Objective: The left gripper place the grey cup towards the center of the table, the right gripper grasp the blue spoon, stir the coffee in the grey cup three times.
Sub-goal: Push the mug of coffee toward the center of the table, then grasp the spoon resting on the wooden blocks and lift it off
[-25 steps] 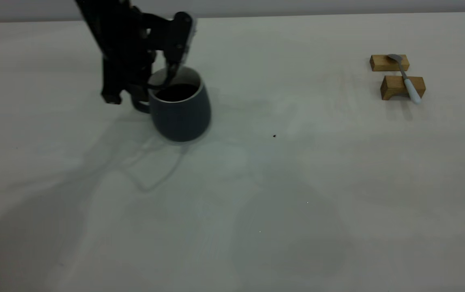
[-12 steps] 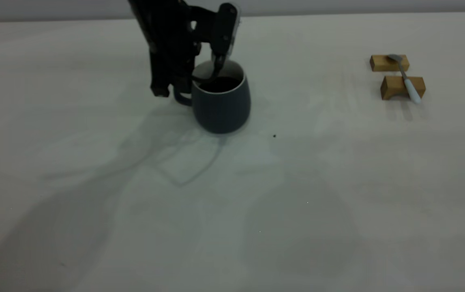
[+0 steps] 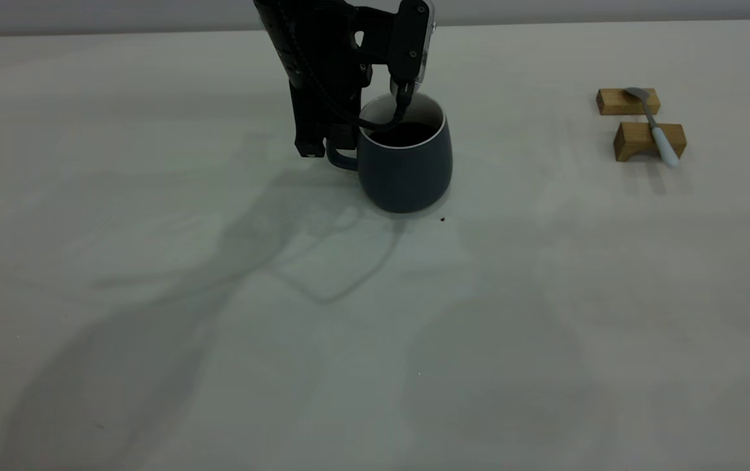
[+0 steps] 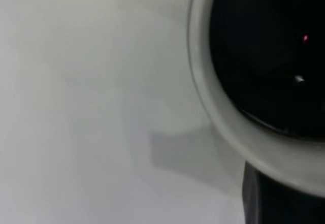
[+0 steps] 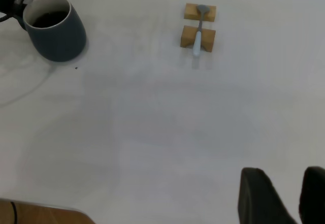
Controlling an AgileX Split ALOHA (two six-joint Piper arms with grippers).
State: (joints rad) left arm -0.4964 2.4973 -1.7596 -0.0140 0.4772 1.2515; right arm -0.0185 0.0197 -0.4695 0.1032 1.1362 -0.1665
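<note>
The left gripper (image 3: 384, 108) has its jaws clenched on the rim of the grey cup (image 3: 405, 163), one finger inside above the coffee (image 3: 404, 134), the other outside by the handle. The cup's base rests on the worktop (image 3: 218, 327) beside the jaws. The blue spoon (image 3: 656, 127) lies well apart from these jaws, across two wooden blocks (image 3: 648, 140). The right gripper (image 5: 282, 193) hovers over bare worktop, jaws released, with the spoon far ahead of them.
</note>
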